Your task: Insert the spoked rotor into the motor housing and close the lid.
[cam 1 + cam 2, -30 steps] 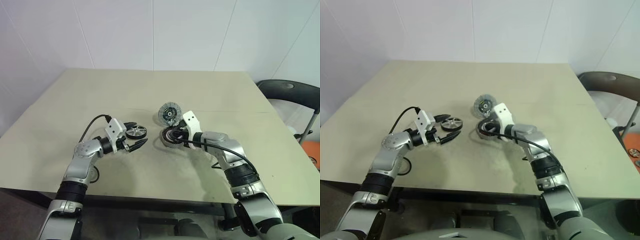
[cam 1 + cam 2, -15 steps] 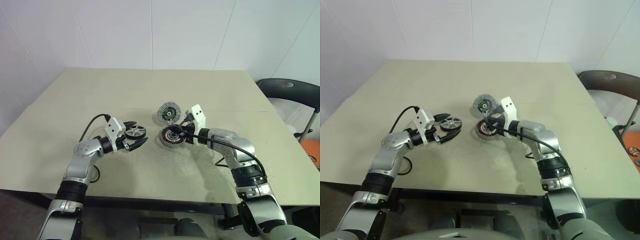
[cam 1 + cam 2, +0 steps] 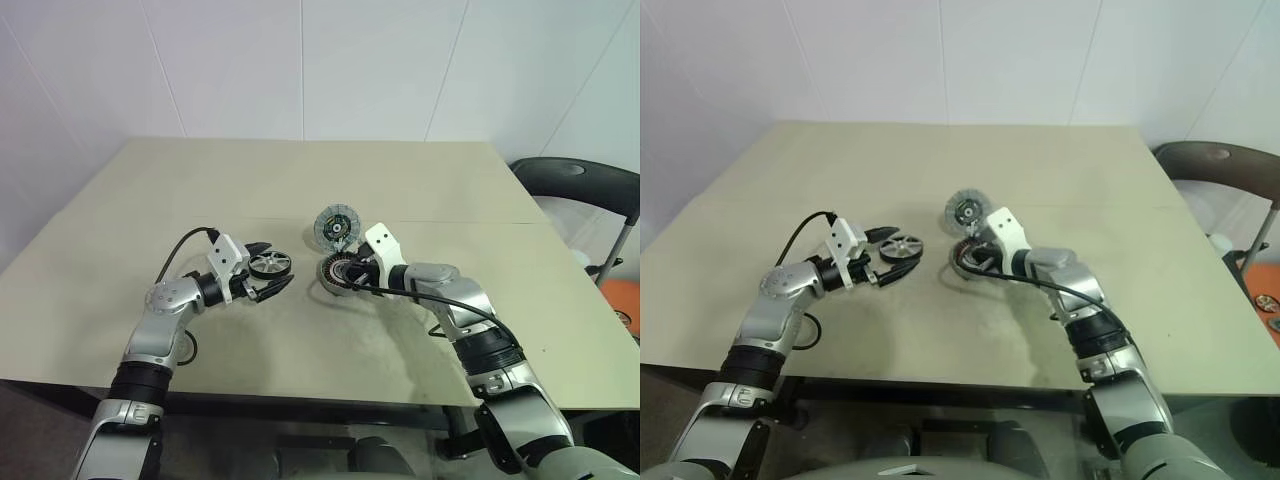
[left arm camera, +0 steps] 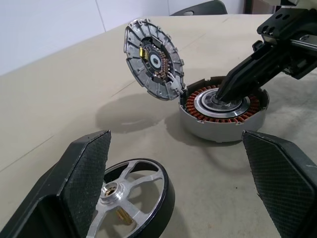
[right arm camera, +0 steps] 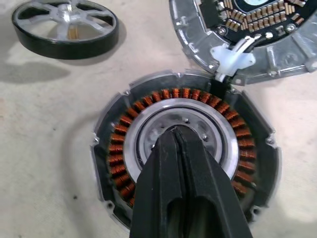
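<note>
The spoked rotor (image 3: 270, 264) lies flat on the table between the fingers of my left gripper (image 3: 280, 263), which is open and not touching it. To its right sits the motor housing (image 3: 333, 281), with its copper windings (image 5: 119, 144) exposed. Its lid (image 3: 336, 226) stands open and tilted up on the hinge at the far side. My right gripper (image 5: 176, 133) is shut with nothing held. Its tips rest on the silver centre hub (image 4: 205, 102) of the housing.
The beige table (image 3: 300, 180) stretches far behind the parts, up to a white wall. A black chair (image 3: 575, 185) stands off the table's right side. A black cable (image 3: 180, 250) loops from my left wrist.
My right gripper drew back to the right off the housing half a second ago, then came back down onto the hub. The left gripper, rotor and lid have not moved.
</note>
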{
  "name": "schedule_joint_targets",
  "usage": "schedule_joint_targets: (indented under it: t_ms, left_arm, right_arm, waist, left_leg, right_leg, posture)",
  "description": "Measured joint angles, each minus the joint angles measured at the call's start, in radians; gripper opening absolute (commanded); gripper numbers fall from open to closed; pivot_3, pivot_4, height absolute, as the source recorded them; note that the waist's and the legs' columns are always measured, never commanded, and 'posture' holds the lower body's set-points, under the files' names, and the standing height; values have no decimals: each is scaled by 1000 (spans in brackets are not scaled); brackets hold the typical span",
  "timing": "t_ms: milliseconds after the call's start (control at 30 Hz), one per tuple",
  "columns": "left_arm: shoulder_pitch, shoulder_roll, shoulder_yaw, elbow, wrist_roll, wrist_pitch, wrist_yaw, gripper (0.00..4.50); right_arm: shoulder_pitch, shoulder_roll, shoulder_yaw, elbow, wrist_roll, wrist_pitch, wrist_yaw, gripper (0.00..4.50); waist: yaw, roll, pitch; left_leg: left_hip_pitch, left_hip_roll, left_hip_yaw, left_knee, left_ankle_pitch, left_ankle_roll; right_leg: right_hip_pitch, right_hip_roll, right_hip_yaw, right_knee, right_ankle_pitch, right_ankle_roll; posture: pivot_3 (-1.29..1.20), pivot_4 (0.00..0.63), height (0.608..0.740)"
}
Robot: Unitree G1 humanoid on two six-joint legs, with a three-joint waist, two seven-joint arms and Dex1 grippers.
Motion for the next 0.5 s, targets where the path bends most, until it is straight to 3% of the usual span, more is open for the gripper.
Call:
schedule_joint_targets:
  t_ms: [233,500]
  left_arm:
    - [0,0,-6,0,1,0,0,4500]
    - [3,0,-15,0,1,0,0,4500]
  right_arm:
    - [5,71,-12,5,-6,-9,-33,25]
    - [-23,78,-32,81,-42,-79,-120,25]
  waist:
    - [-29,0,0]
    - [-22,0,0]
  left_leg:
    - [0,1,0,-3,0,0]
    - [1,1,0,-2,0,0]
  right_leg:
    - [-2,1,0,1,0,0]
    - [0,0,0,1,0,0]
  posture:
    - [0,0,740]
    - [0,0,740]
